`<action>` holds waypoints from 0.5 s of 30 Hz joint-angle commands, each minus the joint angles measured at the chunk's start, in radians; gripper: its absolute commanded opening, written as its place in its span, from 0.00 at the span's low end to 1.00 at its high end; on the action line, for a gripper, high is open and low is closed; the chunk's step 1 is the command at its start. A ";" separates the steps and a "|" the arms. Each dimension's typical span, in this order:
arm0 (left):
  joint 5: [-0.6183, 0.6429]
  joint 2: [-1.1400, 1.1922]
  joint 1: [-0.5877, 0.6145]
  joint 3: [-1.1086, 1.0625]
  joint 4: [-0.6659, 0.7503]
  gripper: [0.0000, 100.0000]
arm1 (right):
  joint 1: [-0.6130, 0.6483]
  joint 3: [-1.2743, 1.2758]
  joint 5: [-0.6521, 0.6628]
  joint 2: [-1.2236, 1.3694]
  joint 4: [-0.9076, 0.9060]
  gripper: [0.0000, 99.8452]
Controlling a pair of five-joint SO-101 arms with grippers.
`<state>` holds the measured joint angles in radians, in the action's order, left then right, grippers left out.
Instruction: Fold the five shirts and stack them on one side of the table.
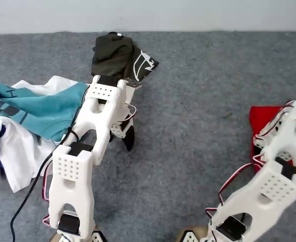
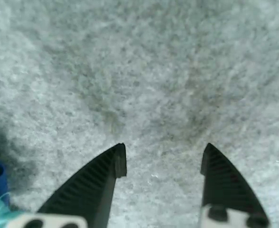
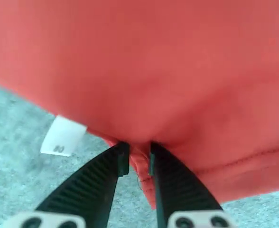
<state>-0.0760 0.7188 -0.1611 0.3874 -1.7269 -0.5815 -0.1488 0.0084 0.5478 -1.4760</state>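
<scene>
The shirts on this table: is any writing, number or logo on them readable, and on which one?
The white tag on the red shirt: small dark print, too blurred to read.
The teal shirt: dark letters, broken by folds, not readable.
The dark shirt: a white graphic, no legible word.

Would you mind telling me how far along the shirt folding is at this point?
Done: nothing looks stacked yet. In hand: the right gripper is shut on an edge of the red shirt; the left gripper hangs open over the grey carpeted table. Left: the crumpled dark olive shirt, the teal shirt and the white shirt lie unfolded.
</scene>
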 commanded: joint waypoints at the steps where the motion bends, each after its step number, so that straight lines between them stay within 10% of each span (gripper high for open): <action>1: -0.015 -0.078 -0.012 0.002 -0.021 0.26 | 0.012 0.003 0.006 -0.025 -0.004 0.08; 15: -0.015 -0.078 -0.011 0.002 -0.023 0.26 | -0.157 0.006 0.146 -0.372 -0.035 0.15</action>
<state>-0.0760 0.7188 -0.1611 0.3874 -1.7269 -0.6720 -0.1458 0.1327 0.2562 -1.5528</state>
